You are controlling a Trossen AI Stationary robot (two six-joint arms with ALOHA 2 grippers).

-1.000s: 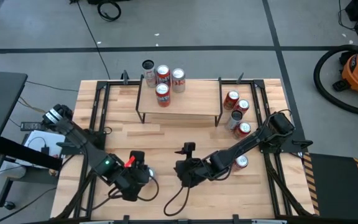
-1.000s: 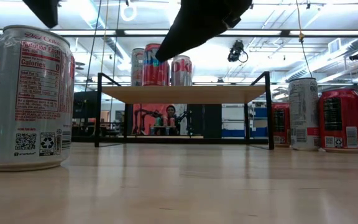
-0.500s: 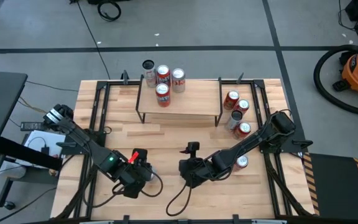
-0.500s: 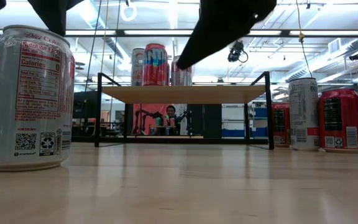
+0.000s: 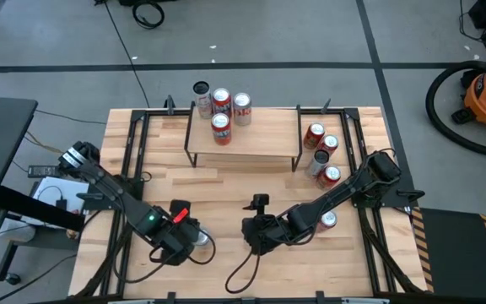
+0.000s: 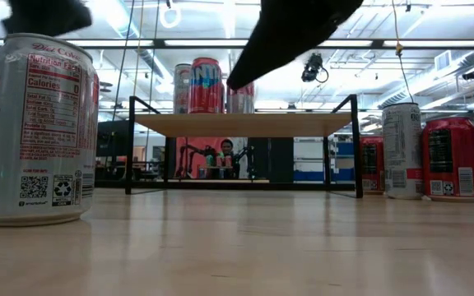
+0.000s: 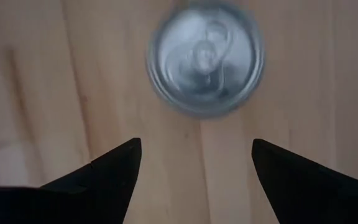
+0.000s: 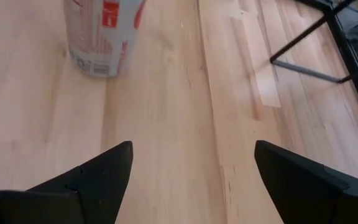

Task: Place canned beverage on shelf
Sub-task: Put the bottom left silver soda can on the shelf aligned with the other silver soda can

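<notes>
Near the table's (image 5: 226, 181) front edge we see the left claw (image 7: 194, 163) spread wide above a silver can (image 7: 205, 57) standing upright, not touching it. Beside it the right claw (image 8: 190, 163) hangs spread and empty. At the far edge, the shelf (image 5: 260, 139) carries four cans (image 5: 223, 112).

Leaving open tabletop (image 5: 226, 190) between the front edge and the shelf (image 5: 243, 139). Crowding the shelf's back left corner with four cans (image 5: 223, 111); leaving its right part bare. Blocking the right side with a cluster of cans (image 5: 321, 152). Standing alone near the front: a silver can (image 7: 204, 59).
</notes>
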